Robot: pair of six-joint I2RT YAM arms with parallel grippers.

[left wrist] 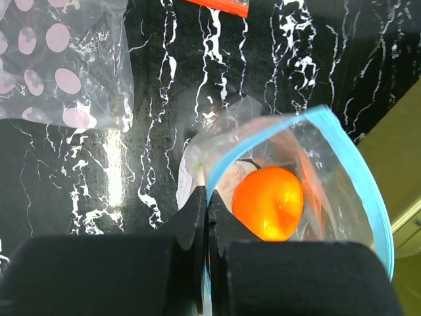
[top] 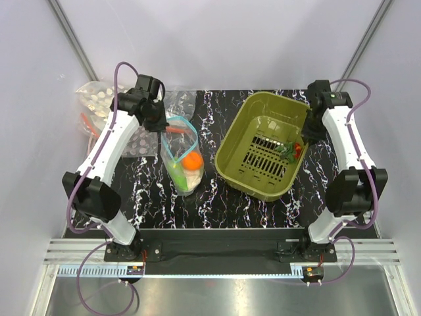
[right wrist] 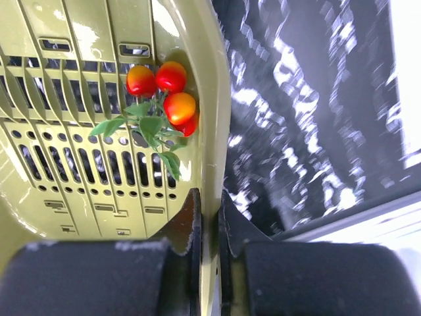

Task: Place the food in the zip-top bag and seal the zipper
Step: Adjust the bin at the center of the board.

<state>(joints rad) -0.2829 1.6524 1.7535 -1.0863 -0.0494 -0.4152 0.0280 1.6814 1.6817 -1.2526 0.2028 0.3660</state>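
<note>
1. Black marbled table (top: 217, 197): my left gripper (left wrist: 207, 204) is pinched shut on the zip-top bag (left wrist: 223, 138) mouth, orange piece (left wrist: 268, 203) inside.
2. My right gripper (right wrist: 209, 204) clamps the basket (right wrist: 204, 99) wall.
3. Risk: tilting the basket flings the tomatoes (right wrist: 164, 99) past the bag.

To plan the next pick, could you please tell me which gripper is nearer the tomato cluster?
Right. The right gripper grips the basket wall beside the tomato cluster; the left gripper is across the table, pinching the zip-top bag.

No legible text, label or number anywhere.
</note>
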